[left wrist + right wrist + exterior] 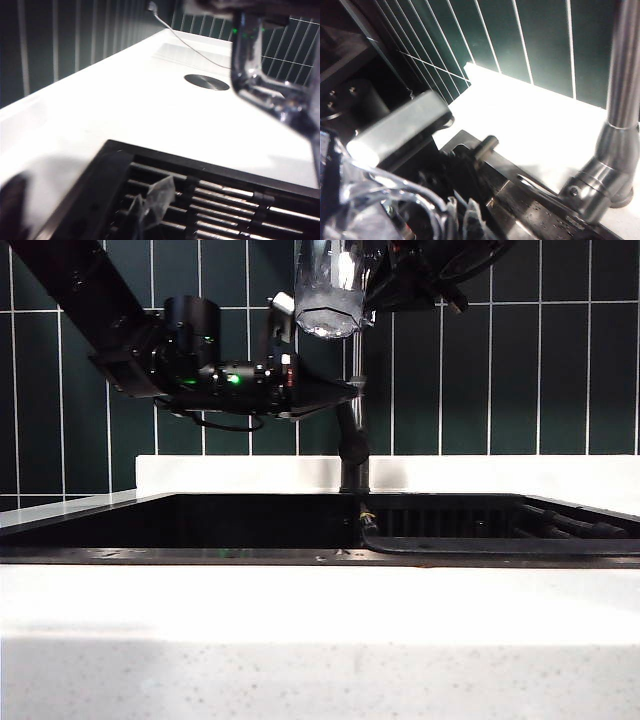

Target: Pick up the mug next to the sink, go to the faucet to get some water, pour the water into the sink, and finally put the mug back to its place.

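Note:
The clear faceted mug [328, 290] hangs high at the top of the exterior view, base down, just in front of the faucet [352, 440]. My right gripper [364, 282] comes in from the right and is shut on the mug's handle. In the right wrist view the mug's handle curves beside the gripper [470, 217], with the faucet's metal pipe [620, 95] beyond. My left gripper [345, 390] points right, its shut tips close to the faucet pipe below the mug. Nothing lies between its tips [150, 207], which hover over the black sink [200, 553].
A slatted black rack [225, 200] lies inside the sink, whose rim [100, 165] meets the white counter [125, 100]. A round metal disc [206, 82] and a thin cable [185, 42] sit on the counter farther off. Dark green tiles form the back wall.

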